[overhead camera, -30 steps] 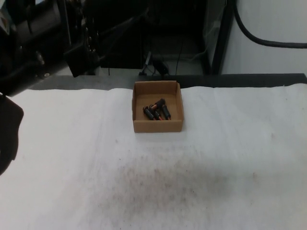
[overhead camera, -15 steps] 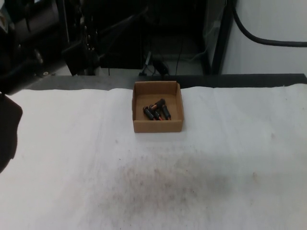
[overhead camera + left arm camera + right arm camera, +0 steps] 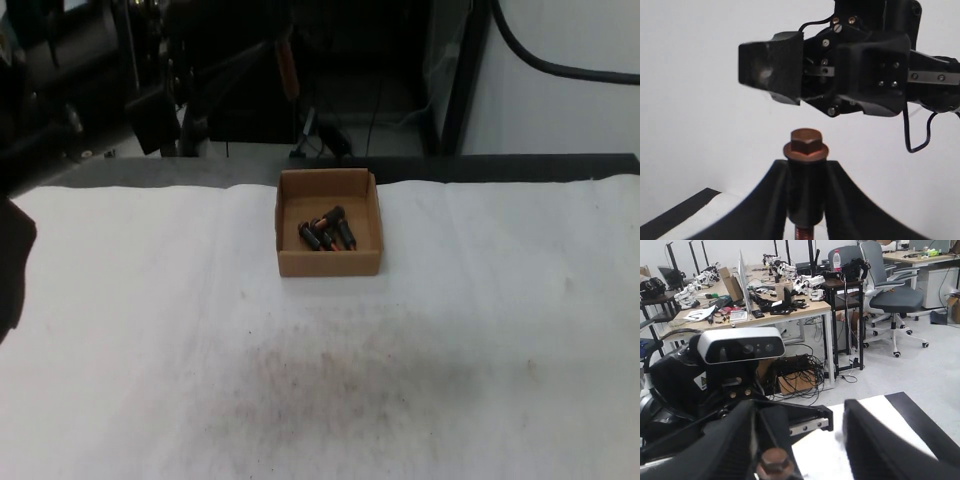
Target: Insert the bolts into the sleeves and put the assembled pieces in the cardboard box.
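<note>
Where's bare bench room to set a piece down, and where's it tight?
Bare white cloth runs right of the cardboard box, left of it up to the dark shape at the edge, and across the stained front strip. Crowded: inside the box, where the assembled pieces lie bunched.

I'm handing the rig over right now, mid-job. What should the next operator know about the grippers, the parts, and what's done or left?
Left gripper: shut on a sleeve with a bolt seated in it.
Right gripper: open, facing the bolt head, not touching it.
Cardboard box: several assembled pieces lie inside.
Done: the held piece looks assembled.
Left: put it in the box.
</note>
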